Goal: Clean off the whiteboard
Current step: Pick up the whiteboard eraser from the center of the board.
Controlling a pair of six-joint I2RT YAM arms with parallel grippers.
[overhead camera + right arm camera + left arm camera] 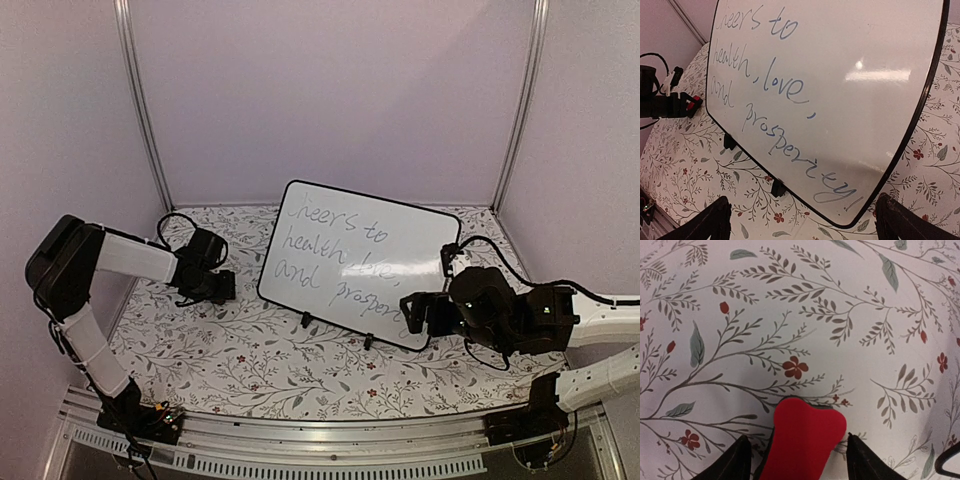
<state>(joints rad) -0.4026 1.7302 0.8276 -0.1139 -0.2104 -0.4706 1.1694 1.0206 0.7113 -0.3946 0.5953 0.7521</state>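
Observation:
The whiteboard (350,262) stands tilted on small black feet at the table's middle, with cursive handwriting across it; it fills the right wrist view (840,75). My left gripper (222,285) is low on the table left of the board, its fingers (735,462) closing in on either side of the red eraser (802,440), which rests on the cloth. My right gripper (412,312) is open and empty by the board's near right corner, its fingertips (715,220) spread wide in front of the board's lower right part.
A floral cloth (250,360) covers the table. White walls and metal posts (140,110) close in the back and sides. A black cable (175,225) loops behind the left wrist. The left gripper and the eraser also show in the right wrist view (692,104).

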